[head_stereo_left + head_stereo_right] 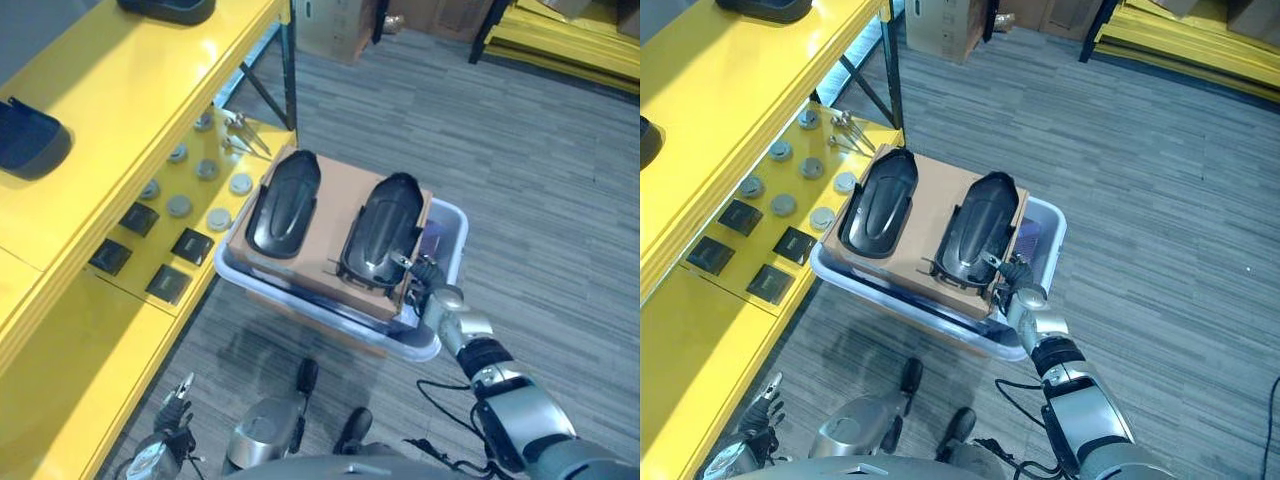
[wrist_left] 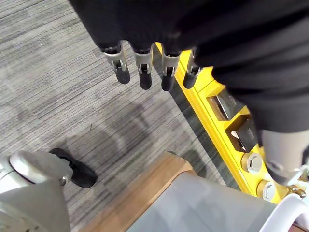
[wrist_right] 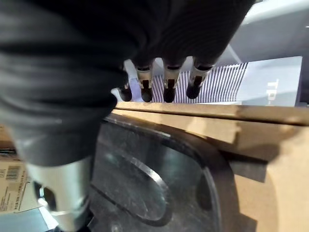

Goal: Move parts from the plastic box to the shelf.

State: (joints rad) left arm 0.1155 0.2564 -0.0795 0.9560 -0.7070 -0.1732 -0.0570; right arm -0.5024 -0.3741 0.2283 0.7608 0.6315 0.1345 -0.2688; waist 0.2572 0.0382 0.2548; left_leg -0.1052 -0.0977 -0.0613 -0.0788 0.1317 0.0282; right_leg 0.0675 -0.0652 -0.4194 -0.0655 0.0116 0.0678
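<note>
- Two black parts remain on the cardboard box in the plastic box (image 1: 447, 240): left part (image 1: 285, 203), right part (image 1: 380, 233).
- Yellow shelf (image 1: 120, 120), left, already carries similar black parts (image 1: 30, 137).
- Right hand (image 1: 418, 272) over the right part's near end, fingers (image 3: 168, 82) relaxed, no grasp yet.
- Left hand (image 2: 145, 67) idle, open, empty, low beside the shelf.
- Judgement: partway; two transfers left.

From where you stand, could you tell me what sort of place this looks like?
Probably a workshop or parts store: a yellow shelf with small parts laid out in rows, a plastic box holding two black covers on cardboard, and cartons on the floor.
</note>
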